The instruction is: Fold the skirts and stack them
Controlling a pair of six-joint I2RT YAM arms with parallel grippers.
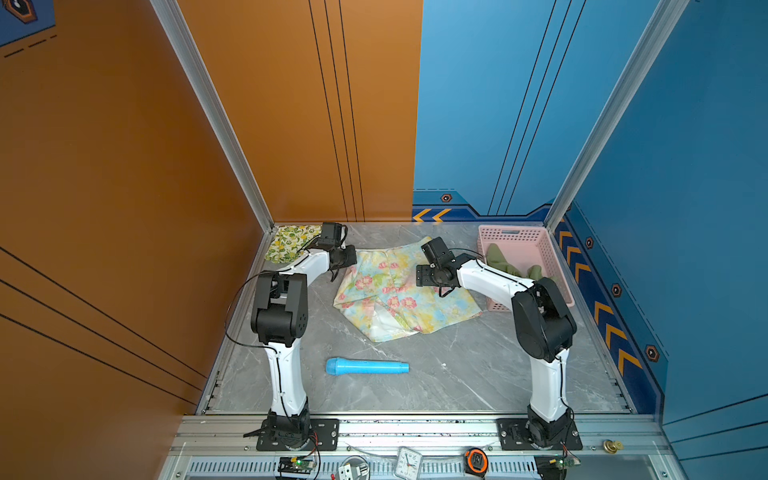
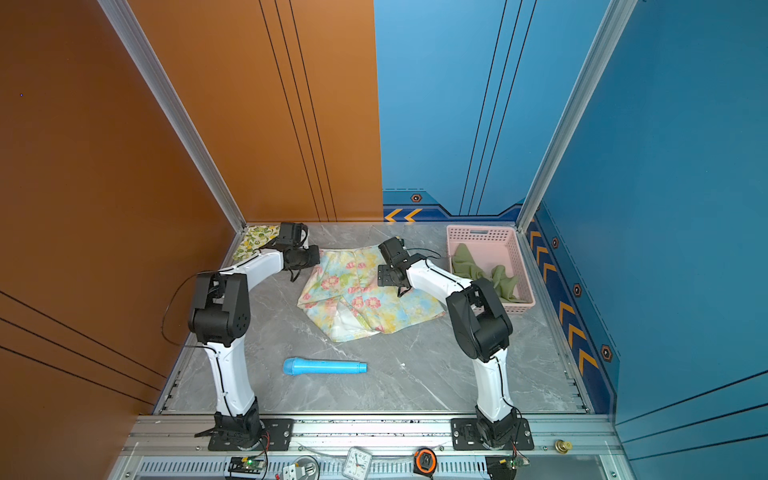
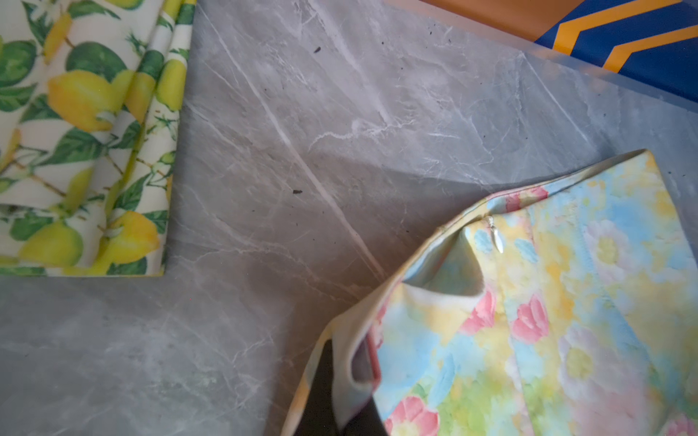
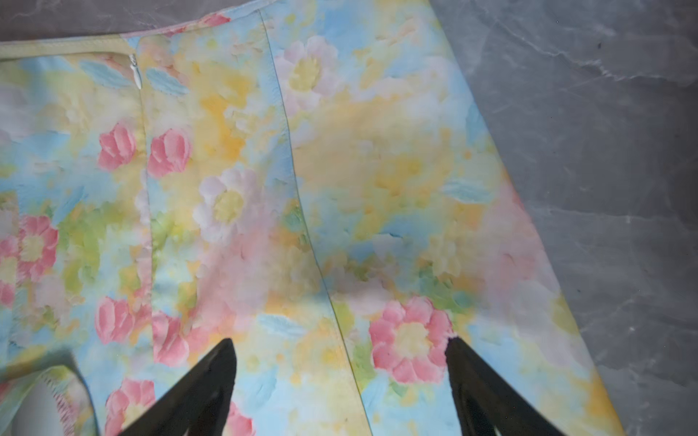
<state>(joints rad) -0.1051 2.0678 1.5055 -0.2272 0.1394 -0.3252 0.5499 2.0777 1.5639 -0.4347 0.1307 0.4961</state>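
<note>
The pastel floral skirt (image 1: 399, 291) (image 2: 361, 291) lies spread and rumpled mid-table. My left gripper (image 3: 347, 396) is shut on the waistband edge of this skirt (image 3: 566, 302), at its left corner in both top views (image 1: 337, 270). My right gripper (image 4: 340, 347) hovers open over the floral cloth (image 4: 264, 188) near its right side (image 1: 441, 291), nothing between the fingers. The lemon-print skirt (image 1: 289, 242) (image 3: 83, 132) lies folded in the far left corner. The olive green skirt (image 1: 505, 259) (image 2: 478, 270) sits crumpled in the pink basket.
The pink lattice basket (image 1: 519, 237) stands at the far right against the wall. A blue cylinder (image 1: 365, 367) lies on the marble table nearer the front. A clock (image 1: 409, 461) and a tape measure (image 1: 476, 459) sit below the front rail.
</note>
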